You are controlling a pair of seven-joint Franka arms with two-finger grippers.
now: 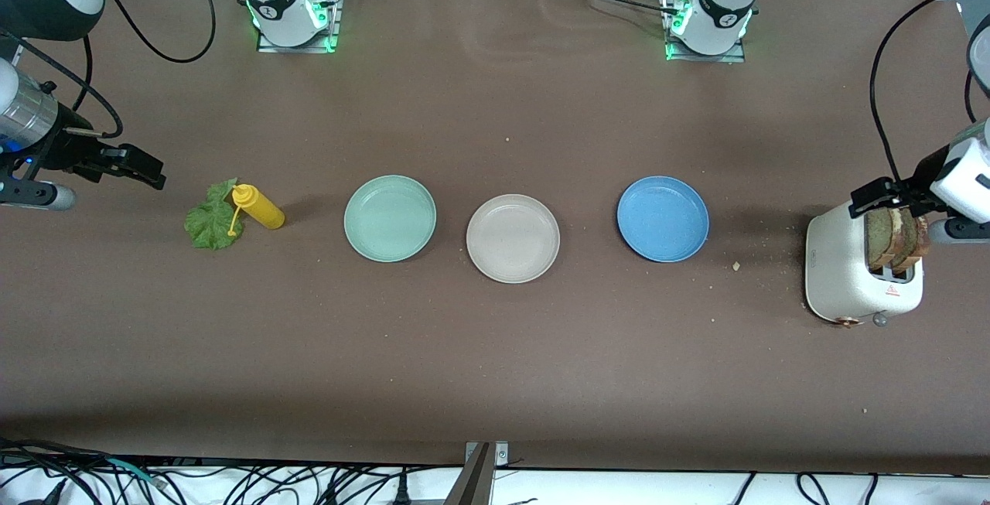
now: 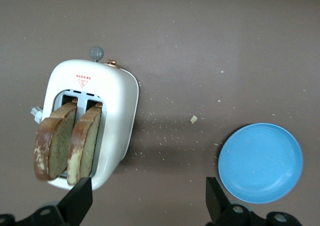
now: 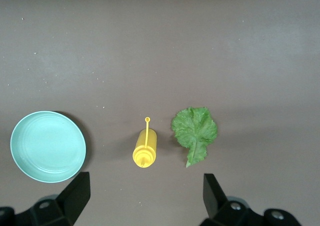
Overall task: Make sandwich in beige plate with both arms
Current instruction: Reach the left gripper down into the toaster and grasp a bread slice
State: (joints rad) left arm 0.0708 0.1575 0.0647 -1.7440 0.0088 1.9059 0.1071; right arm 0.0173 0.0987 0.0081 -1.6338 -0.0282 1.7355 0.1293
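The beige plate (image 1: 513,238) lies bare at the table's middle. Two toast slices (image 1: 897,238) stand upright in the slots of a white toaster (image 1: 851,273) at the left arm's end. My left gripper (image 1: 882,197) hovers open and empty over the toaster's edge. In the left wrist view the slices (image 2: 67,146) rise from the toaster (image 2: 117,100), with the gripper (image 2: 147,203) wide apart. A green lettuce leaf (image 1: 210,220) lies flat at the right arm's end. My right gripper (image 1: 143,168) hangs open over the table beside it. The right wrist view shows the leaf (image 3: 195,131) ahead of the empty gripper (image 3: 145,198).
A yellow squeeze bottle (image 1: 259,207) stands beside the lettuce, also in the right wrist view (image 3: 145,148). A mint green plate (image 1: 390,218) and a blue plate (image 1: 663,219) flank the beige one. Crumbs are scattered between the blue plate (image 2: 260,163) and the toaster.
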